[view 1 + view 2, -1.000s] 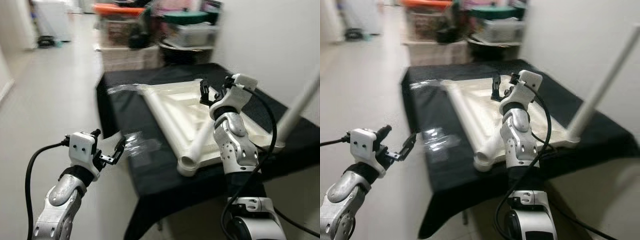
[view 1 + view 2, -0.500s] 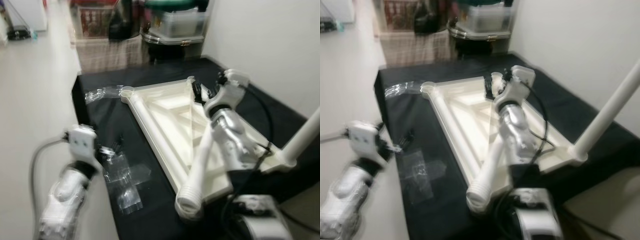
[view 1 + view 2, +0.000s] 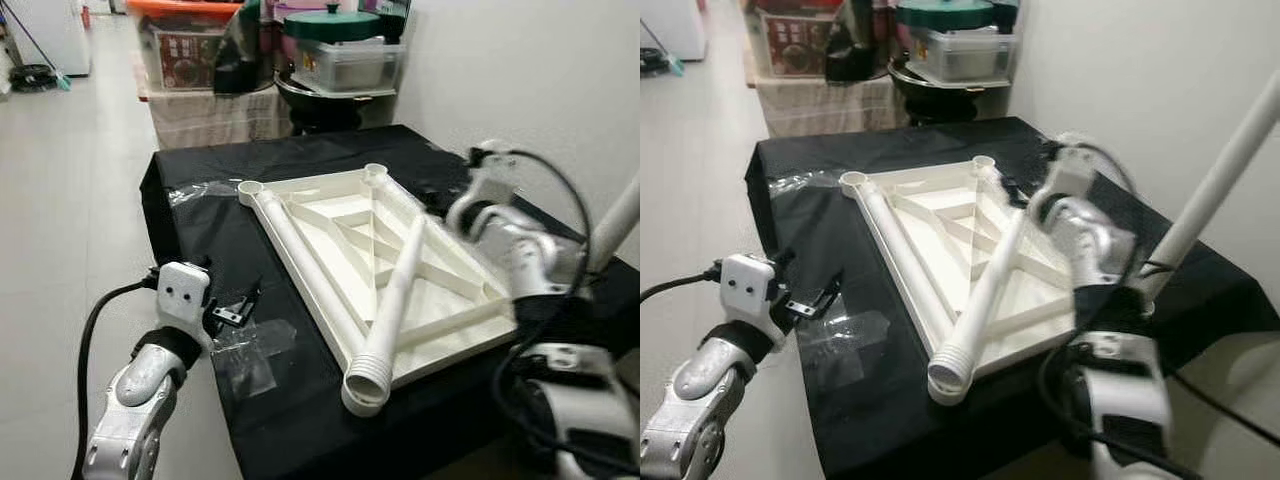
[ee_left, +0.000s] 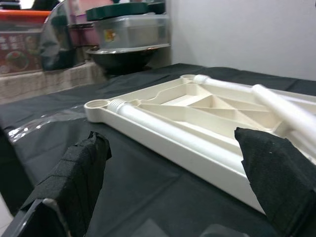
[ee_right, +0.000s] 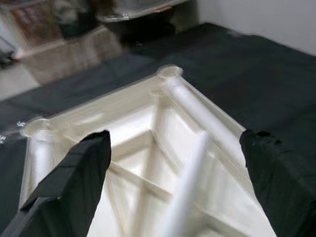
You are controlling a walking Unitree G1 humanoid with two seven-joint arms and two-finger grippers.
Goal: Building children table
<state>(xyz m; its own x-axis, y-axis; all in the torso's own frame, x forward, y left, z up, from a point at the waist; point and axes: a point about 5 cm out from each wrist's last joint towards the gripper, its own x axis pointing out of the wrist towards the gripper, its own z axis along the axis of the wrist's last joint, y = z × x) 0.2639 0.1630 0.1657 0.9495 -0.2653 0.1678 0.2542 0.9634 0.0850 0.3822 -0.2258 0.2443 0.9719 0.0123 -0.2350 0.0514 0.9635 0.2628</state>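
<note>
An upside-down white tabletop [image 3: 440, 300] lies on a table covered in black cloth [image 3: 300, 410]. One white leg [image 3: 395, 300] rests loose and slantwise across it. Another leg [image 3: 305, 265] lies along its left rim, and a third [image 3: 615, 225] stands upright at the right corner. My left gripper [image 3: 235, 305] is open and empty beside the table's left edge, level with the tabletop [image 4: 197, 128]. My right gripper [image 5: 175, 138], blurred in the head views, is open above the tabletop's far right part, over the loose leg [image 5: 182, 197].
Crumpled clear plastic wrap [image 3: 250, 345] lies on the cloth near my left gripper, and more [image 3: 200, 190] at the far left corner. Storage boxes and a black pot [image 3: 335, 60] stand behind the table. A white wall runs on the right; bare floor [image 3: 70, 220] on the left.
The head view has swung and steadied over the table. My right arm has moved from in front of the tabletop to its right side. My left gripper stays by the table's left edge.
</note>
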